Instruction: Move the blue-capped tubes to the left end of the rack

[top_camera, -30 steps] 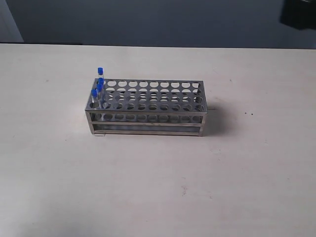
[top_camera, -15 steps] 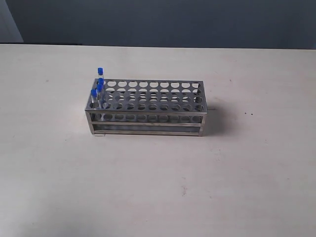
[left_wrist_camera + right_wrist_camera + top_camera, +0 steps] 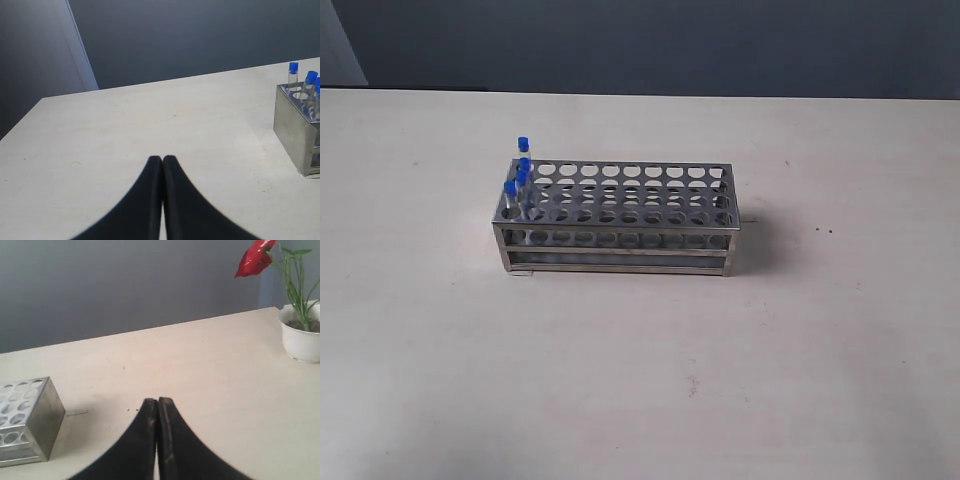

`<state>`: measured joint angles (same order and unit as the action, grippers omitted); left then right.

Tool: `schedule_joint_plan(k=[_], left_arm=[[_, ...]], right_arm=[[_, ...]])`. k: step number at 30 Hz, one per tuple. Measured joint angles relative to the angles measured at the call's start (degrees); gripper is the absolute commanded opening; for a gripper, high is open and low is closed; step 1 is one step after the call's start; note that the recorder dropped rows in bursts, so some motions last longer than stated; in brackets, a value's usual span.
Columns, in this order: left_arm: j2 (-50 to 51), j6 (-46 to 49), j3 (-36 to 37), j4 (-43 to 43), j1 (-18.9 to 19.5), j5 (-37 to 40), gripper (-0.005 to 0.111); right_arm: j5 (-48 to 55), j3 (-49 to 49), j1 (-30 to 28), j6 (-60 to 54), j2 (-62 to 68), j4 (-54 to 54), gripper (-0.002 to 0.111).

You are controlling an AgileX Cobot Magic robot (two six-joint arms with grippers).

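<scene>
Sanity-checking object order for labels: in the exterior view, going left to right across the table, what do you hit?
Bare table → blue-capped tubes → empty holes of the steel rack → thin sliver lying just off its right end → dark specks → bare table again.

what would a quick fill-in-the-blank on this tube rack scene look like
1. In the exterior view the blue-capped tubes stand at the ____ end of the steel rack.
2. Every other hole in the rack is ____.
3. The left gripper and the right gripper both have their jaws ____.
4. Above the white pot in the right wrist view hangs a ____ flower.
Missing words: left; empty; shut; red.
</scene>
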<state>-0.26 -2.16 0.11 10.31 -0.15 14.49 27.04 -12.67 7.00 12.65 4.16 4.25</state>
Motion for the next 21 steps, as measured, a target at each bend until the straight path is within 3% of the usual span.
schedule_joint_plan(k=[5,21], left_arm=[[0.0,0.0,0.0,0.0,0.0,0.0,0.000],[0.0,0.0,0.0,0.0,0.0,0.0,0.000]], right_arm=[[-0.1,2.3,0.0,-8.6,-2.1,-4.2,0.000],[-3.5,11.7,0.0,-10.1,-3.8,-6.7,0.000]])
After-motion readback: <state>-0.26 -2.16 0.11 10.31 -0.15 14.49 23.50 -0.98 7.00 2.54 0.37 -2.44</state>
